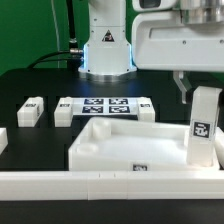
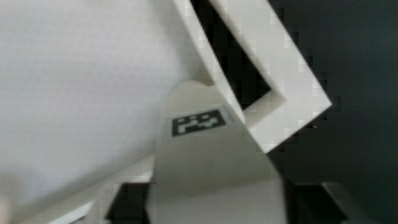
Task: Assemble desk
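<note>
At the exterior view's right, one white leg [image 1: 203,125] stood upright at the right-hand corner of the desk slab [image 1: 120,148], tag facing the camera. The jaws were opening around the leg's upper end, with one dark finger [image 1: 183,90] against its side. The wrist view showed the tagged leg running between the jaws, above the slab's raised rim. The slab lay flat on the black bench [image 1: 30,80], behind a long white rail [image 1: 90,182]. Loose legs [image 1: 30,112] lay on either side of the marker board [image 1: 105,106]
</note>
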Controlling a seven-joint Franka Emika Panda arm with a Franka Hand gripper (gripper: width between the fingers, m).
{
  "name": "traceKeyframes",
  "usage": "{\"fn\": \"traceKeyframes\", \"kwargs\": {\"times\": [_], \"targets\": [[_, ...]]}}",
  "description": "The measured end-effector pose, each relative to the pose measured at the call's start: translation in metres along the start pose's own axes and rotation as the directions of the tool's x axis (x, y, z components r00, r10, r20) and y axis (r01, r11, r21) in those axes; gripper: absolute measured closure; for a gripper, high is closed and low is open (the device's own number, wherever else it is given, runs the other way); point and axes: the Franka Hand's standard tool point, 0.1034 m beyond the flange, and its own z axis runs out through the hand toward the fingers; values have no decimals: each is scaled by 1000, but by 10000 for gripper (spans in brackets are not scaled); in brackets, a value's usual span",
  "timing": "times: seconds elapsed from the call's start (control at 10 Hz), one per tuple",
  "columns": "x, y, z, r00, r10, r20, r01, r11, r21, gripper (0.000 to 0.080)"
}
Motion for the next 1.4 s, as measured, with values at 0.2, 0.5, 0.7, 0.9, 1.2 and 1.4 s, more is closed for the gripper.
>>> {"fn": "traceKeyframes", "kwargs": {"times": [0.2, 0.5, 0.7, 0.9, 1.2, 1.4], "targets": [[-9, -14, -28, 1000, -25, 16, 25, 1000, 0, 166], [-7, -10, -20, 1000, -21, 11, 21, 1000, -4, 151], [-7, -10, -20, 1000, -21, 12, 21, 1000, -4, 151], [-20, -10, -25, 995, -101, 19, 102, 995, -2, 151], [-55, 16, -17, 967, -252, 38, 253, 967, -9, 151], [-53, 16, -17, 927, -373, 36, 374, 928, -4, 151]]}}
